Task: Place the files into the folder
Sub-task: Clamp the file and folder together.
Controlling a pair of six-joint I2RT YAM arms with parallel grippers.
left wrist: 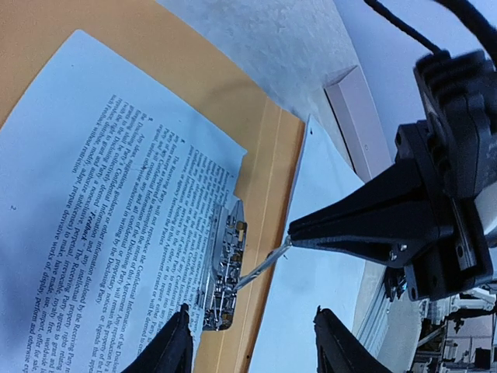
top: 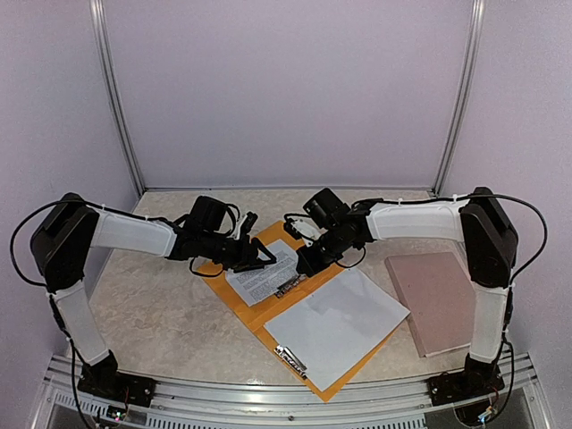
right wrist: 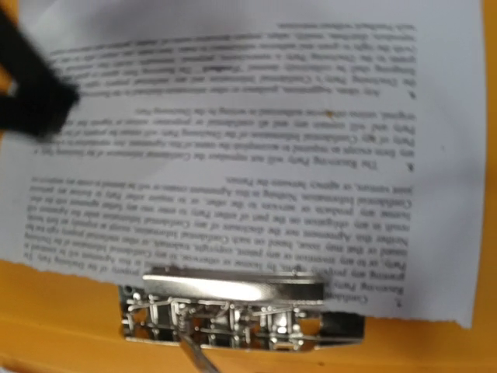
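My right pincer (left wrist: 292, 231) is pinched shut on the lever (left wrist: 260, 268) of the clip (left wrist: 221, 272). The left pincer (left wrist: 250, 342) hangs half open at 10 o'clock of the clip, holding nothing. The printed sheet (top: 259, 279) lies on the open folder (top: 253, 318) mid-surface, its edge under the clip. I worry the thin lever may slip from so small a pinch and snap down. My pull could also drag the folder and skew the sheet.
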